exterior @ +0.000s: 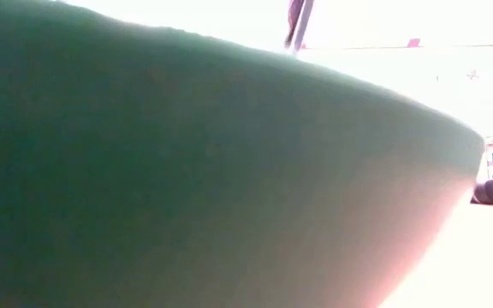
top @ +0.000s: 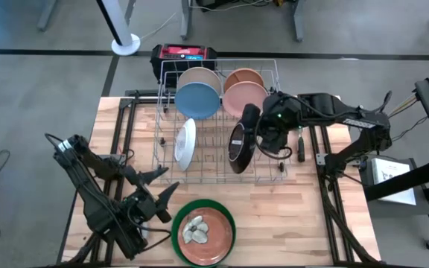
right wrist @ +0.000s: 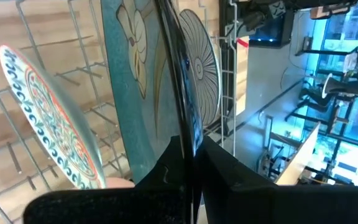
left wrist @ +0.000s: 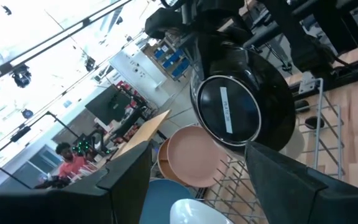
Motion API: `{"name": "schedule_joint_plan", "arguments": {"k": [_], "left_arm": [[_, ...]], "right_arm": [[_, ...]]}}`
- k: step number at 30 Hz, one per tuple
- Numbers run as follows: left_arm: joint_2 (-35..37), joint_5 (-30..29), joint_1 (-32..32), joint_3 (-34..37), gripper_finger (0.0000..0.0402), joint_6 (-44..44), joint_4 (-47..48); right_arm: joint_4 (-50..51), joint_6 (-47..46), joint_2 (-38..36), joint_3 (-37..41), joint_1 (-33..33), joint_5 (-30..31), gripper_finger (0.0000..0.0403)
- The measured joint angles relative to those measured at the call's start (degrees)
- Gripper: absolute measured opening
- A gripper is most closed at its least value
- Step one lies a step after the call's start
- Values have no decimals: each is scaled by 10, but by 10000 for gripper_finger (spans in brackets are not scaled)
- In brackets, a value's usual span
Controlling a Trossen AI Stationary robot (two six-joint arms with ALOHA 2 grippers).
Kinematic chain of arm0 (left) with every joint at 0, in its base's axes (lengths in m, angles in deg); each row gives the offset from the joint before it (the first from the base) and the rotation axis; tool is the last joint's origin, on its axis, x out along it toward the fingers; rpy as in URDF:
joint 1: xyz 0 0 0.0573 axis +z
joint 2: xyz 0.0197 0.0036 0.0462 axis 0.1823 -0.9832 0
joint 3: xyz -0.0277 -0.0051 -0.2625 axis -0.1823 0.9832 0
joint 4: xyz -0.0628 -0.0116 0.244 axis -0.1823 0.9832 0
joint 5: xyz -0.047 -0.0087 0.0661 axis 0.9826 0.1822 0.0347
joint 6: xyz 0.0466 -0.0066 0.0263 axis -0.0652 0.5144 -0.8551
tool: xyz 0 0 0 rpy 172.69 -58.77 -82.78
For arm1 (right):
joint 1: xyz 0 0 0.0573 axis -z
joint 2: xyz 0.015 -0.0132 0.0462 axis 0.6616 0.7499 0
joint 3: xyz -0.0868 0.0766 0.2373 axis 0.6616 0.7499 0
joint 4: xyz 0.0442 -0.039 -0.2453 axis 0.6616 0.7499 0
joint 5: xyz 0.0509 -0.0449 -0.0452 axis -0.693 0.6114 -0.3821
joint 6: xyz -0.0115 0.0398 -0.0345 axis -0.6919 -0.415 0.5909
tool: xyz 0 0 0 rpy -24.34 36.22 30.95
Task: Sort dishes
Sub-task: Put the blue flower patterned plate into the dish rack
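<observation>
Risk of glossy black round plate (top: 240, 144), pinched on edge by right gripper (top: 253, 123), striking silver wire rack (top: 265, 68) tines at 1 o'clock; left gripper (top: 157, 184) spread, idle at 7 o'clock.

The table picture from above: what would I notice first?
The silver wire rack full of standing dishes, at the table's far side. The right gripper pinches a dark brown plate over it. Near the front edge sits a big green plate, beside the open left gripper.

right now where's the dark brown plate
In the high view the dark brown plate stands on edge at the right end of the wire rack, pinched by the right gripper, just in front of the pink plate.
</observation>
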Motion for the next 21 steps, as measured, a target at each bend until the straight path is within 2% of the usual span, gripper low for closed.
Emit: {"name": "schedule_joint_plan", "arguments": {"k": [21], "left_arm": [[-3, 0, 0, 16, 247, 9, -2]], "right_arm": [[41, 58, 0, -6, 3, 12, 7]]}}
